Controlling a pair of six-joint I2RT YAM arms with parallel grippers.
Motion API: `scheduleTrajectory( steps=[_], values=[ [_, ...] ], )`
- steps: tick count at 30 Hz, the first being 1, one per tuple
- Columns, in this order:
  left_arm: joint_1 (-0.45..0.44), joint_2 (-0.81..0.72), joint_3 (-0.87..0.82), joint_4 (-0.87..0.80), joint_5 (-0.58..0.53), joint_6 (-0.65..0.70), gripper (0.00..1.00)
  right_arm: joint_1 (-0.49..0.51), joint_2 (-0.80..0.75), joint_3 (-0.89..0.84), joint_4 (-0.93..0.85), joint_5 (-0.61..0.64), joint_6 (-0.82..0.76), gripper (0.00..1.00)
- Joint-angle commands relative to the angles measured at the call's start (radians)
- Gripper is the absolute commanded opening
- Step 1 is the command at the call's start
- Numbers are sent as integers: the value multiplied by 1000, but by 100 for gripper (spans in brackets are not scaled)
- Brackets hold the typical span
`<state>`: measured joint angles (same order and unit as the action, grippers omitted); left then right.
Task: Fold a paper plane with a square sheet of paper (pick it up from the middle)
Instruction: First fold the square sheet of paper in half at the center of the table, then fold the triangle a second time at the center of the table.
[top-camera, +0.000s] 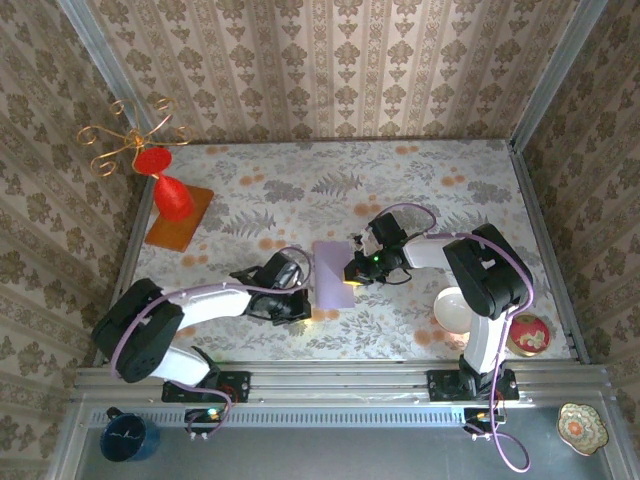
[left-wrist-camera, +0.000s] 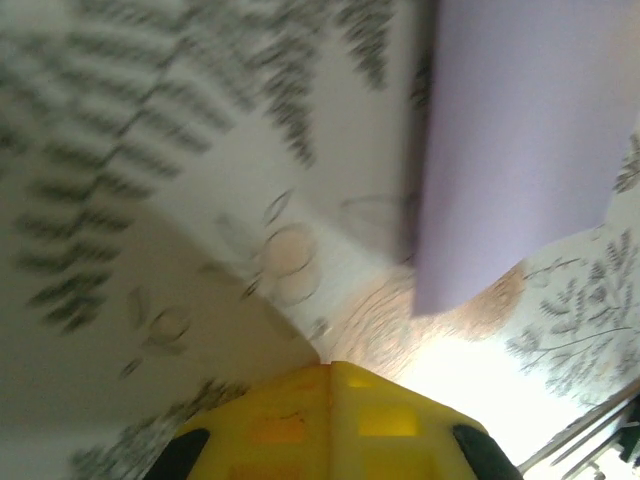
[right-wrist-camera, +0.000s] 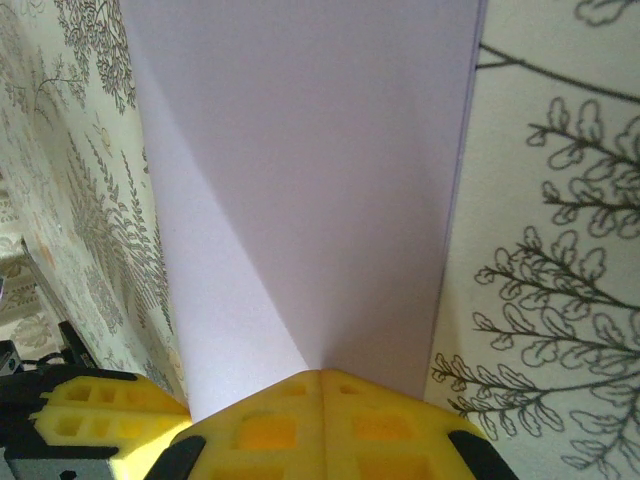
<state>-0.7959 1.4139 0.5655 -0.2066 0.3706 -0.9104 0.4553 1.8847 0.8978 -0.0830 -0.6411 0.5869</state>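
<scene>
**Matt paper, printed counter, moulded plastic**

The square sheet of paper (right-wrist-camera: 300, 180) is smooth, matt lilac paper. The counter (top-camera: 300, 190) wears a matt fern-printed covering. The right gripper (right-wrist-camera: 322, 390) is dull yellow moulded plastic, pitted with recesses. The white bowl (top-camera: 452, 310) looks glossy.

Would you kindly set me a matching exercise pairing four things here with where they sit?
1 lilac paper
2 red vase
3 white bowl
4 blue mug

A on the orange mat
B off the table, on the near-left ledge
C middle of the table
D beside the right arm's base

Pairs: 1-C, 2-A, 3-D, 4-B
</scene>
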Motion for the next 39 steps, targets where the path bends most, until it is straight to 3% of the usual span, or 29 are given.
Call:
scheduleTrajectory(
  steps=[1,6,13,18,23,30,34,39],
  values=[
    [9,-56,-4,-142,-67,-15,0,-28,126,-74,-237,354,7,6],
    [25,-140,34,-82,-163,-24,0,-29,70,-45,-200,323,13,6],
    [96,-66,148,70,-119,8,19,-29,20,82,-178,273,12,8],
    [143,48,203,203,-44,13,32,-29,-139,82,-152,126,-25,24],
    [160,185,288,312,68,41,40,-29,-318,8,-174,170,37,36],
    [184,337,428,231,136,123,42,-29,-447,-168,-102,307,268,39],
    [192,413,523,123,158,218,42,-23,-458,-239,-37,299,373,39],
    [190,497,573,142,228,226,41,-9,-459,-264,-35,299,410,45]
  ],
)
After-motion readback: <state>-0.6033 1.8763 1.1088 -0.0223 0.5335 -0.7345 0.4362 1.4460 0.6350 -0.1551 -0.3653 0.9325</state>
